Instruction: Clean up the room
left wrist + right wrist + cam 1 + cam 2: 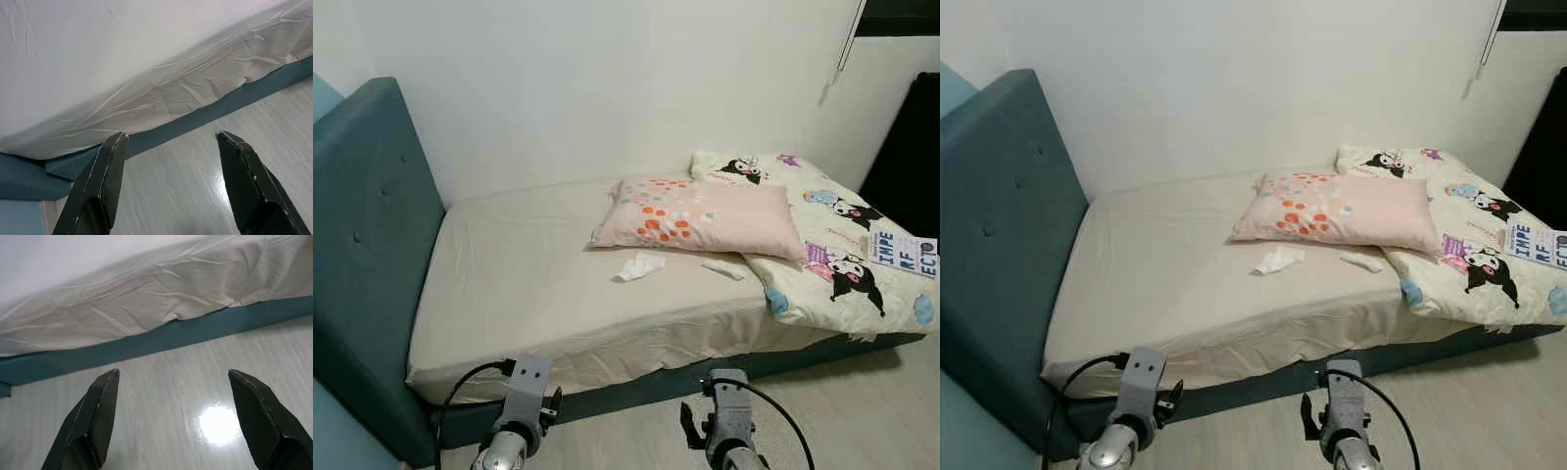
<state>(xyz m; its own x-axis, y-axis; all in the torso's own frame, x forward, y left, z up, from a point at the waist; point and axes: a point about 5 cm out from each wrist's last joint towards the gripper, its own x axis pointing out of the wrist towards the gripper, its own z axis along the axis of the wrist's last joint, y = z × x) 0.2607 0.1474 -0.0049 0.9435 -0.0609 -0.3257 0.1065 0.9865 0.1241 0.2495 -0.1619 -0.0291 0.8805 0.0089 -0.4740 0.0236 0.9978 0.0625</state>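
White crumpled tissue (639, 265) on the bed (529, 284) looks feather-light and soft, pinchable anywhere; both jaws gape empty.

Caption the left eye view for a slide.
Pink pillow, crumpled tissues and cartoon blanket on the bed.

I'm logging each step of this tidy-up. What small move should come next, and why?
Probably step closer to the bed and lift the right pincer toward the crumpled tissue beside the pink pillow. Both pincers, the left pincer included, hang open and low over the floor by the bed frame, apart from the tissue.
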